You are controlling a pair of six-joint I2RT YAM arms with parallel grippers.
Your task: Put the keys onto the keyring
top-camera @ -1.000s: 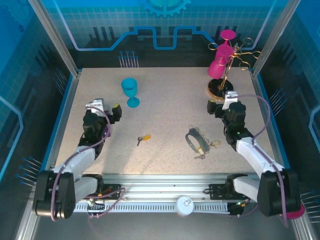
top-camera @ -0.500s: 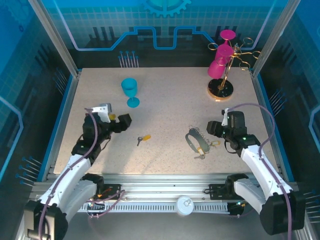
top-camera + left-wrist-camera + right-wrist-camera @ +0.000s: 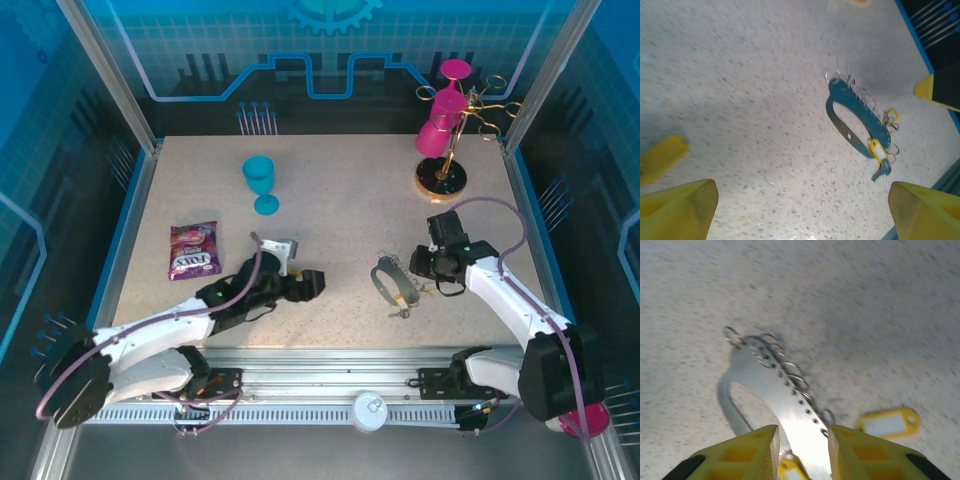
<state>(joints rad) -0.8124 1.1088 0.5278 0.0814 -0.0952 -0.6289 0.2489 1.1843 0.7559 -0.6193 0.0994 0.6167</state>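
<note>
**A:** From above, how does the keyring [image 3: 392, 283] look?

**B:** It is a grey-green strap bent into a loop, lying flat on the table [image 3: 340, 200]. A row of small metal rings runs along one side, and an attached key [image 3: 404, 299] with a yellow head sits at the near end. The left fingers [image 3: 310, 283] lie to the left of the keyring, apart from it. The right fingers [image 3: 424, 263] sit just beside its right edge.

**A:** And the left wrist camera?

**B:** The keyring [image 3: 852, 117] shows its loop, small rings and attached key [image 3: 880, 152]. The left fingers [image 3: 682, 210] are spread wide and released, with nothing between them. A loose key [image 3: 662, 156], blurred and yellow-headed, lies far left of the keyring, near one finger.

**A:** The right wrist?

**B:** The keyring [image 3: 765, 380] runs down behind the narrow gap between the right fingers [image 3: 742, 452]. They are partly closed and are above the table, not around the strap. They do not pinch it. A yellow tag [image 3: 888, 422] lies just right of the keyring.
</note>
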